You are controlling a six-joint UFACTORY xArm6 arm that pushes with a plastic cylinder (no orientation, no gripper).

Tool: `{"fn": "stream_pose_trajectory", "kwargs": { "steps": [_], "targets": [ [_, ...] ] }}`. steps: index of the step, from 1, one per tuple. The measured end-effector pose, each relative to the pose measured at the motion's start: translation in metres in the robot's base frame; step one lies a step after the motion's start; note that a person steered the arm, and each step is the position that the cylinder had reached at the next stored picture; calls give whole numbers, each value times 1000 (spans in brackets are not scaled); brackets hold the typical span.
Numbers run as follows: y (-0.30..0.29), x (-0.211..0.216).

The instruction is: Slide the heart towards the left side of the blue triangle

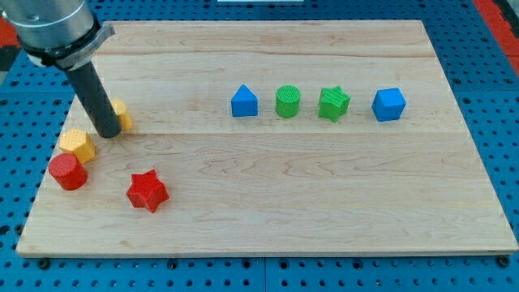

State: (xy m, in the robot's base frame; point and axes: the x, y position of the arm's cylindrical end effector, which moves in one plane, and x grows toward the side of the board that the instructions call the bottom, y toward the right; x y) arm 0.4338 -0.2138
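Note:
A yellow block (pixel 121 113), likely the heart, lies at the view's left, partly hidden behind my rod. My tip (pixel 108 132) rests on the board touching its lower left side. The blue triangle (pixel 244 102) sits far to the right of it, near the board's upper middle. The stretch of board between them holds no blocks.
A green cylinder (pixel 288 101), green star (pixel 333 103) and blue cube (pixel 388 104) line up to the right of the triangle. A yellow hexagon (pixel 78 144), red cylinder (pixel 67 171) and red star (pixel 147 191) sit at lower left. The wooden board (pixel 324 203) lies on a blue pegboard.

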Motion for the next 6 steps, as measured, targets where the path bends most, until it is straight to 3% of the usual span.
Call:
{"fn": "stream_pose_trajectory", "kwargs": {
  "steps": [4,6],
  "targets": [
    [-49,-72],
    [25,-66]
  ]
}}
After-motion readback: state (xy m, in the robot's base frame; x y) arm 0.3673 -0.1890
